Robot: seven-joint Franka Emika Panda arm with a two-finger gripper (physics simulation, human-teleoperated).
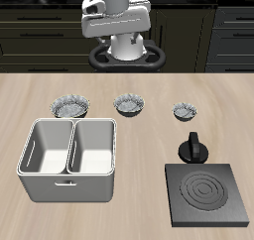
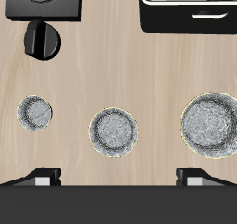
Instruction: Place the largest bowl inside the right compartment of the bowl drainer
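Approach step: gripper (image 2: 113,177) hangs high, jaws apparently spread, empty. Next move calls for descent onto largest bowl (image 1: 70,107), behind bowl drainer (image 1: 67,161).

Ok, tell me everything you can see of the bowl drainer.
The bowl drainer is a light grey rectangular tub, plastic by the look of it, with rounded corners. A central wall splits it into two equal deep square wells, both empty. A small slot shows in its front wall. It sits flat and upright on the wooden table, near the front edge. The largest bowl stands just behind it, apart. Nothing touches the tub except the table.
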